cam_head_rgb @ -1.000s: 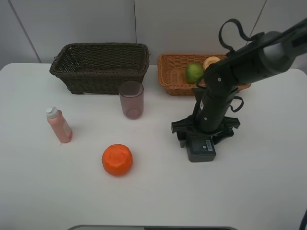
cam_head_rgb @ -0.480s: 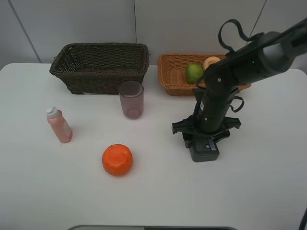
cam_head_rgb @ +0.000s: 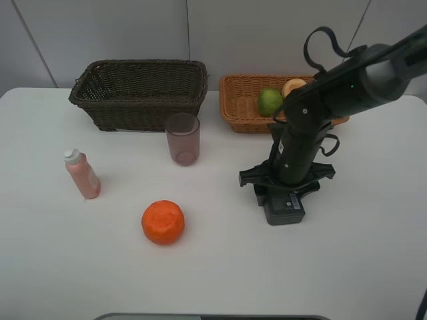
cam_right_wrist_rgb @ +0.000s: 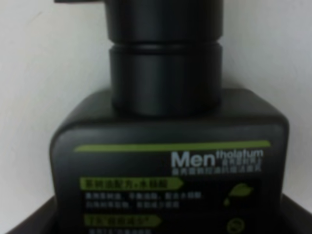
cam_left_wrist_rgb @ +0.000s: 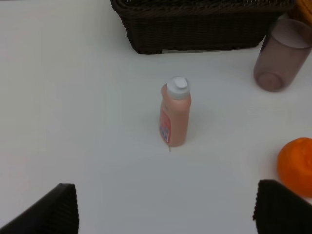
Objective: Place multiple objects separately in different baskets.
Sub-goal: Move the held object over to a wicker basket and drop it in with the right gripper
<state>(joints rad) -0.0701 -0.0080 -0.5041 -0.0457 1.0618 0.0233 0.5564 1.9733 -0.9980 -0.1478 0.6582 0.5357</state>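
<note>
At the back of the table [cam_head_rgb: 347, 267], the light tan basket [cam_head_rgb: 237, 110] already holds the green lime [cam_head_rgb: 269, 101] and the red-yellow fruit [cam_head_rgb: 293, 87], while the deeper dark brown basket [cam_head_rgb: 137, 100] beside it shows nothing inside from this angle. By that count two of the six items look sorted and four are left on the tabletop. These are the translucent cup [cam_head_rgb: 182, 138] upright just in front of the dark basket, the pink white-capped bottle [cam_head_rgb: 82, 175] standing toward the left, the orange fruit [cam_head_rgb: 163, 222] nearer the front, and the dark pump bottle [cam_head_rgb: 285, 208] lying flat right of centre. The right gripper [cam_head_rgb: 284, 193] is down over that pump bottle, which fills its wrist view; its jaws have clamped it. The left gripper [cam_left_wrist_rgb: 168, 209] hangs with jaws wide apart, empty, facing the pink bottle.
</note>
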